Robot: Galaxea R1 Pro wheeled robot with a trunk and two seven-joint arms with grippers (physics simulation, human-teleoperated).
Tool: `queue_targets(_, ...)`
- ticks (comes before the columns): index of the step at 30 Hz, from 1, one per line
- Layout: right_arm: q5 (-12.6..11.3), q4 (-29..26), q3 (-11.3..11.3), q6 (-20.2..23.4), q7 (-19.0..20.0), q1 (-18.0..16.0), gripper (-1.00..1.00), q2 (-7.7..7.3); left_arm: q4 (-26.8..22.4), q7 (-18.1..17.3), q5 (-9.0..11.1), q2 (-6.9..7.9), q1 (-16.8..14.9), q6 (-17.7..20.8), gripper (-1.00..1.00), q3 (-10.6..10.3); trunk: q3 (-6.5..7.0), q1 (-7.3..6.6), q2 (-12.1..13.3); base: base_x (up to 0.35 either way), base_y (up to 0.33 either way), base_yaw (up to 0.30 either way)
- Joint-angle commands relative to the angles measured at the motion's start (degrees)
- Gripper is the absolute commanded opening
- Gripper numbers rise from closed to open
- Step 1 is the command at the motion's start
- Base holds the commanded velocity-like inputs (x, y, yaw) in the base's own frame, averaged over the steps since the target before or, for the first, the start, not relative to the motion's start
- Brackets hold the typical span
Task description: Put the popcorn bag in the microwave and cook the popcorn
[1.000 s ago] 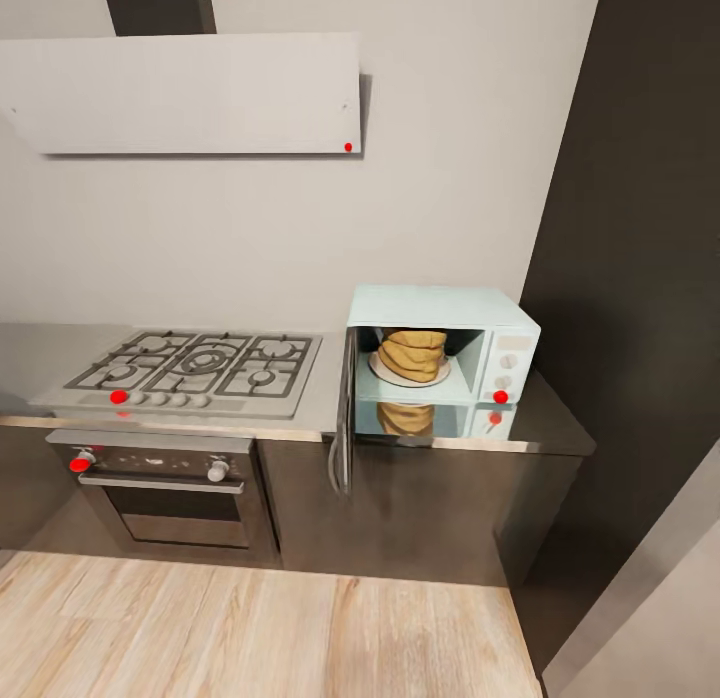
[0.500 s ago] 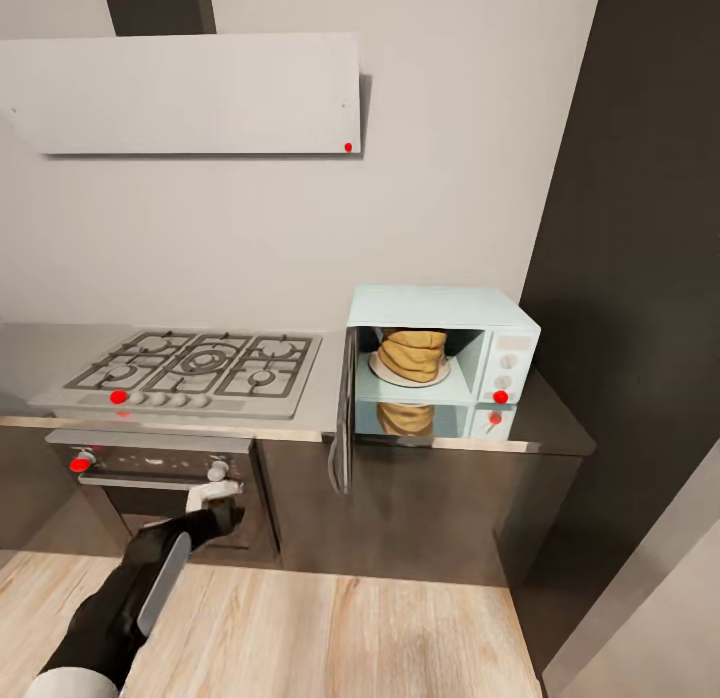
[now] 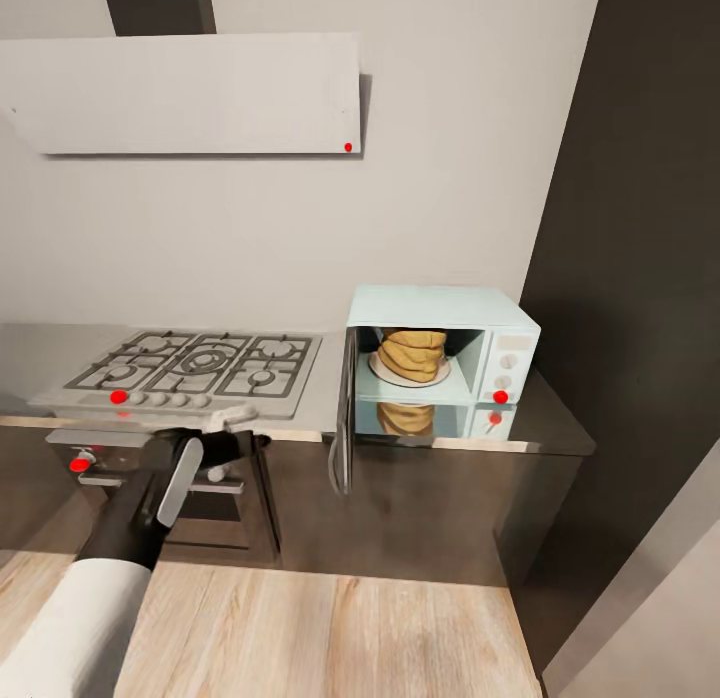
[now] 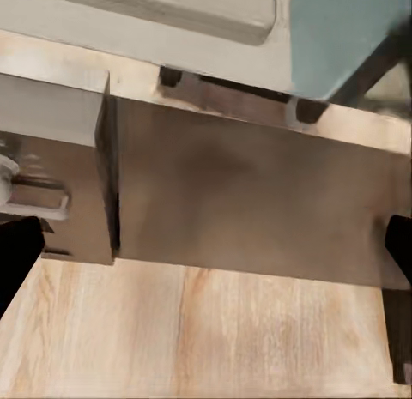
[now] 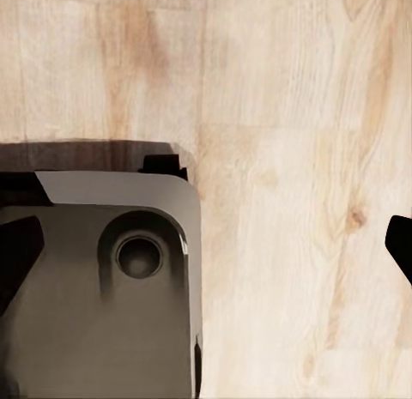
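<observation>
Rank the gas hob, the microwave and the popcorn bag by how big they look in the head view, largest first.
1. Gas hob, the widest of the three.
2. Microwave, door open, narrower than the hob but taller; the two stand at similar depth, so this order is fairly safe.
3. Popcorn bag, clearly smallest, sitting on the plate inside the microwave.

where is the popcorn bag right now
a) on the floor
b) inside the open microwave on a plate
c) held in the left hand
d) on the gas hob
b: in the head view the popcorn bag stands on a pale plate inside the microwave, whose door hangs open, while the left hand is over by the oven front holding nothing.
</observation>
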Motion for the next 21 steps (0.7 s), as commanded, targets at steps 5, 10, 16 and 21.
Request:
queue_targets(5,0.4,0.2,-0.5,-0.8,-0.1,0.0,1.0,-0.06,-1.4,-1.0,-0.1,-4.14,-0.1,-1.0,1.0,-0.3,-0.07,0.01,-0.1,0.0,0.0,0.0)
queue_targets(10,0.4,0.2,-0.5,-0.6,-0.2,0.0,1.0,-0.07,-2.0,-1.1,-0.2,-4.67,-0.2,-1.4,1.0,-0.4,-0.07,0.01,-0.1,0.0,0.0,0.0)
queue_targets(16,0.3,0.2,-0.6,-0.6,-0.2,0.0,1.0,-0.07,-0.4,-0.6,-0.1,-5.19,-0.2,-1.6,1.0,-1.0,-0.07,0.01,-0.1,0.0,0.0,0.0)
queue_targets(21,-0.1,0.2,-0.7,-0.8,-0.2,0.0,1.0,-0.08,-0.5,-1.1,0.2,-7.02,-0.2,-2.5,1.0,-1.0,-0.07,0.01,-0.1,0.0,0.0,-0.004)
